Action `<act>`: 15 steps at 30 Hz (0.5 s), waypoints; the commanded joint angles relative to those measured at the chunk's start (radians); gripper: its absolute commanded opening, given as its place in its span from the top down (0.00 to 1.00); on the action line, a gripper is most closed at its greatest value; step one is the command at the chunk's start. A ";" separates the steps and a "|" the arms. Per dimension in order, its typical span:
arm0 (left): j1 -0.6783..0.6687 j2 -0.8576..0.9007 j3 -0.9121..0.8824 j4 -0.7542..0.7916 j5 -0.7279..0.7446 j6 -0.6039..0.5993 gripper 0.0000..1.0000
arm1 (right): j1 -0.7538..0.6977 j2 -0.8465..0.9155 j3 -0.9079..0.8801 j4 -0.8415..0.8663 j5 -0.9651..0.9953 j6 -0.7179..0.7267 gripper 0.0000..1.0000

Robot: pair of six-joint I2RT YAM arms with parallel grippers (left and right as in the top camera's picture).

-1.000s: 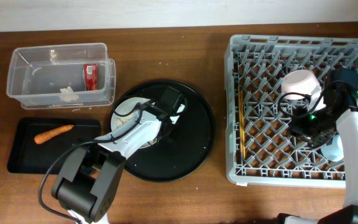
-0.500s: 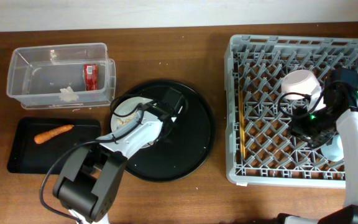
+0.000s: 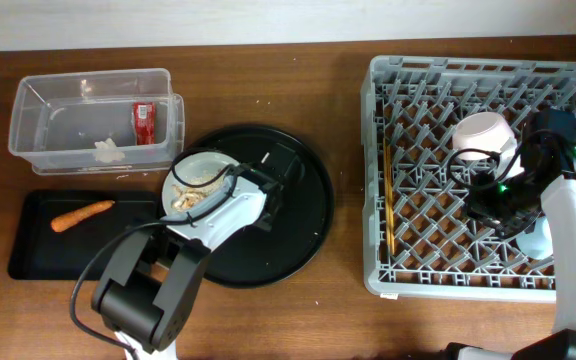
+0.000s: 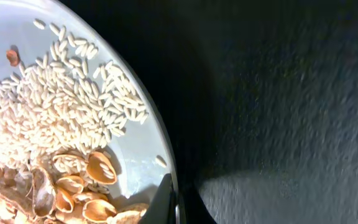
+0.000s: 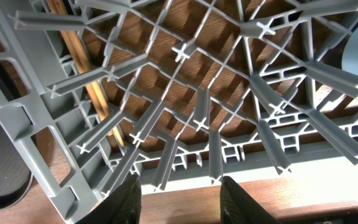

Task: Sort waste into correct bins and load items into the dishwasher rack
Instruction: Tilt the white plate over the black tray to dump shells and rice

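A grey-white plate [image 3: 190, 172] with rice [image 4: 61, 106] and beige shell scraps [image 4: 73, 186] lies on the left part of the round black tray [image 3: 298, 220]. My left gripper [image 3: 238, 188] [image 4: 174, 202] is shut on the plate's right rim. The dishwasher rack [image 3: 423, 270] holds a white bowl [image 3: 483, 135], a light-blue cup [image 3: 540, 240] and chopsticks [image 3: 388, 205] [image 5: 95, 93]. Above the rack floor hangs my right gripper [image 3: 500, 205] [image 5: 182, 202], open, with nothing between its fingers. The clear tub [image 3: 38, 100] holds a red wrapper [image 3: 145, 122] and tissue [image 3: 108, 152]. A carrot [image 3: 81, 215] lies in the shallow black tray [image 3: 28, 255].
The plate's left edge sits close to the clear tub and the shallow black tray. The rack's front wall [image 5: 260, 158] lies just beyond my right fingers, with bare wooden table [image 5: 229, 199] under it.
My left gripper has closed on the plate's rim and dragged the plate to the left. The round black tray shifted slightly left too. The right arm has not moved.
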 commanded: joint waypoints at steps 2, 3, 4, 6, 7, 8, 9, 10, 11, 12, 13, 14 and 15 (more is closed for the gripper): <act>0.012 0.023 0.079 -0.094 -0.039 -0.016 1.00 | -0.002 -0.010 -0.008 0.002 -0.010 -0.008 0.59; 0.008 0.023 0.095 -0.119 -0.039 -0.031 1.00 | -0.002 -0.010 -0.008 0.002 -0.009 -0.008 0.59; 0.004 0.023 0.112 -0.149 -0.039 -0.048 1.00 | -0.002 -0.010 -0.008 0.002 -0.010 -0.008 0.59; -0.003 0.023 0.137 -0.200 -0.039 -0.094 1.00 | -0.002 -0.010 -0.008 0.002 -0.009 -0.008 0.59; -0.002 0.022 0.145 -0.226 -0.039 -0.119 1.00 | -0.002 -0.010 -0.008 0.002 -0.009 -0.008 0.59; -0.002 0.021 0.149 -0.244 -0.039 -0.145 1.00 | -0.002 -0.010 -0.008 0.002 -0.009 -0.008 0.60; -0.001 0.020 0.151 -0.261 -0.039 -0.172 1.00 | -0.002 -0.010 -0.008 0.002 -0.009 -0.008 0.59; -0.002 0.015 0.151 -0.274 -0.039 -0.193 1.00 | -0.002 -0.010 -0.008 0.002 -0.009 -0.008 0.59; -0.001 0.012 0.151 -0.283 -0.040 -0.211 1.00 | -0.002 -0.010 -0.008 0.003 -0.009 -0.008 0.59; -0.001 0.003 0.151 -0.294 -0.040 -0.229 1.00 | -0.002 -0.010 -0.008 0.003 -0.009 -0.008 0.59; -0.001 -0.011 0.151 -0.301 -0.040 -0.237 1.00 | -0.002 -0.010 -0.008 0.003 -0.009 -0.008 0.59; 0.000 -0.029 0.151 -0.307 -0.043 -0.253 1.00 | -0.002 -0.010 -0.008 0.003 -0.009 -0.008 0.59; 0.005 -0.046 0.151 -0.314 -0.043 -0.264 1.00 | -0.002 -0.010 -0.008 0.003 -0.009 -0.008 0.59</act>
